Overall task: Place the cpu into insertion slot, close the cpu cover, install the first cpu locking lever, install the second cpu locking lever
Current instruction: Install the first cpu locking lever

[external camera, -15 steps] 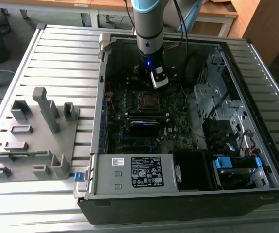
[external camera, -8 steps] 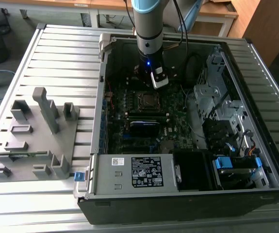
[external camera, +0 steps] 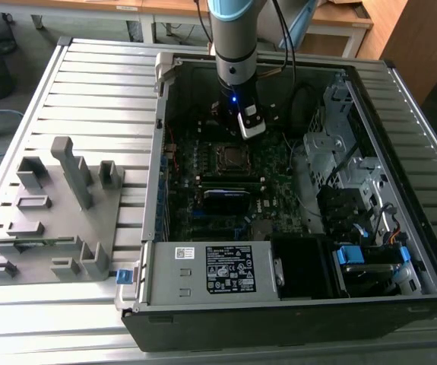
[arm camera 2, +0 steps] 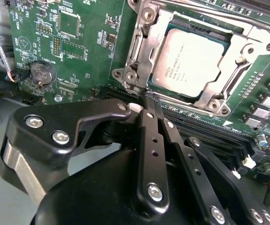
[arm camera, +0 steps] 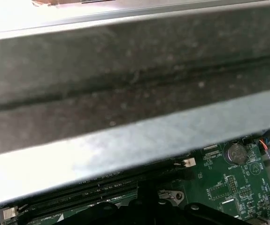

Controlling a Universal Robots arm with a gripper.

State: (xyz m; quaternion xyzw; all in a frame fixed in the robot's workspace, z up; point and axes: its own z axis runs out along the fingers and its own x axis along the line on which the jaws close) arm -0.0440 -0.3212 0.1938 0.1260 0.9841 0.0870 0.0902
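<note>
The cpu (arm camera 2: pixel 191 61) is already seated in the slot (arm camera 2: pixel 146 51), and the cover (arm camera 2: pixel 219 91) looks shut over it. Levers seem not latched yet. The tool (arm camera 2: pixel 146 105) is closed on nothing, hovering just beside the socket.

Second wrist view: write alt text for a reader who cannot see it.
The cpu lies seated in the insertion slot on the green motherboard, with the silvery cpu cover closed around it. The black gripper hangs near the socket's edge, holding nothing. A round coin battery sits on the board off to one side.
</note>
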